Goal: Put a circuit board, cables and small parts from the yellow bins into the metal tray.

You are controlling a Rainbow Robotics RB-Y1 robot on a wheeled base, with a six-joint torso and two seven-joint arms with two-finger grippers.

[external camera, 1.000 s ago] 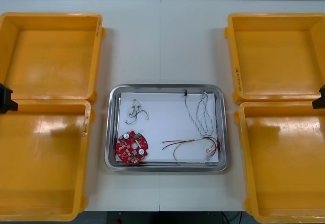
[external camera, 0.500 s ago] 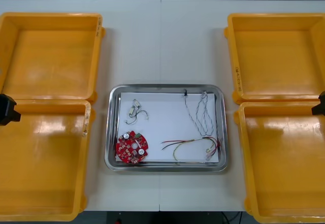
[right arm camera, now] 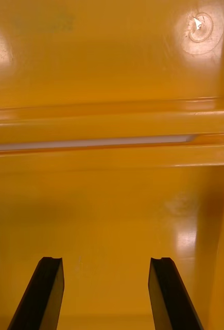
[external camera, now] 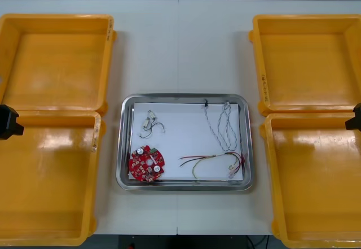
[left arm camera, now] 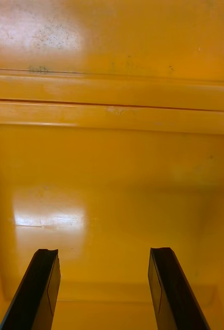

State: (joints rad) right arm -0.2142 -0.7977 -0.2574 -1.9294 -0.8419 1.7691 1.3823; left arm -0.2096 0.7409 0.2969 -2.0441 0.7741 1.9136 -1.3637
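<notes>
The metal tray (external camera: 125, 142), white inside, lies at the table's middle. In it are a round red circuit board (external camera: 146, 163), small metal parts (external camera: 151, 123), a twisted blue and white cable (external camera: 221, 126) and a red and yellow cable (external camera: 214, 163). My left gripper (left arm camera: 104, 289) is open over the near left yellow bin (left arm camera: 112, 170), with nothing between its fingers. My right gripper (right arm camera: 106, 294) is open over the near right yellow bin (right arm camera: 112, 206), also holding nothing. Each arm shows as a black tip at the front view's side edges, the left arm (external camera: 8, 121) and the right arm (external camera: 355, 117).
Two yellow bins stand at each side: far left (external camera: 56, 62), near left (external camera: 48, 181), far right (external camera: 307, 62), near right (external camera: 316, 181). All look bare inside. White table (external camera: 180, 51) lies between them.
Both arms have drawn slightly back toward the near bins over the past second. The tray's contents have not moved.
</notes>
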